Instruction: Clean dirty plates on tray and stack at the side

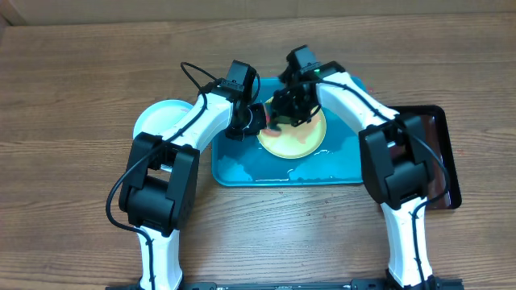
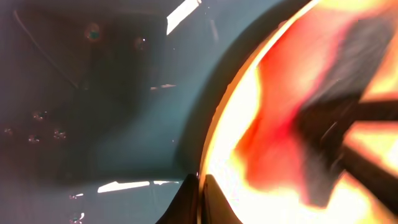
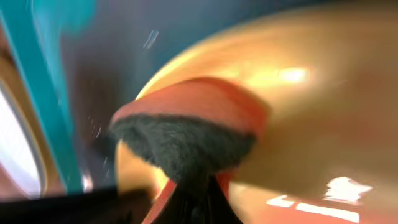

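A pale yellow-green plate (image 1: 297, 138) lies on the turquoise tray (image 1: 242, 171), its left side raised. My left gripper (image 1: 256, 121) is shut on its left rim; the left wrist view shows the jaws (image 2: 200, 190) pinching the rim, with a red smear on the plate (image 2: 273, 118). My right gripper (image 1: 289, 106) is shut on an orange sponge with a dark scrub face (image 3: 186, 134), pressed on the plate (image 3: 311, 106). A light blue plate (image 1: 159, 119) lies on the table left of the tray. A second yellow-green plate is not in view.
A dark brown-red tray (image 1: 442, 161) lies at the right, partly under my right arm. Water pools on the turquoise tray's front part (image 1: 322, 169). Bare wooden table surrounds the trays.
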`<state>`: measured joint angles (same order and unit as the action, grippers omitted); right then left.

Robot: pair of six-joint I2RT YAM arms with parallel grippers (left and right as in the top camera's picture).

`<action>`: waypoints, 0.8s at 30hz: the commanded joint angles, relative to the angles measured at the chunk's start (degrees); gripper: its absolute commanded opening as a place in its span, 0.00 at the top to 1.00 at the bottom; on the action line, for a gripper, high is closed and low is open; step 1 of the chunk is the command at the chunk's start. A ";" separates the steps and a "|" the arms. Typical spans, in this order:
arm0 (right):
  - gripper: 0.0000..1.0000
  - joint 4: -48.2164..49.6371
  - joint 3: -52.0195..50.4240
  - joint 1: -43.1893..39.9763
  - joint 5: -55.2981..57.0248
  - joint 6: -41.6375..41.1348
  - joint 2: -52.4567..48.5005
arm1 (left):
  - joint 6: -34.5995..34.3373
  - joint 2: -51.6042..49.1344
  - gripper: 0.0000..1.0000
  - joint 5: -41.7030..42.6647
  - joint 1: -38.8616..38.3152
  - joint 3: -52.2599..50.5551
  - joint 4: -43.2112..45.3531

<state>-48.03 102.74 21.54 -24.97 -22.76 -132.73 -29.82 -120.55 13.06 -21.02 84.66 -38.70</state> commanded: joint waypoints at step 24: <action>0.96 -26.60 10.27 -7.80 17.66 0.74 9.11 | 1.03 -0.50 0.96 0.09 -0.63 0.39 0.13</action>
<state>-74.61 110.63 13.82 -8.78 -23.68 -130.30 -29.80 -120.55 13.93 -22.04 84.66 -38.68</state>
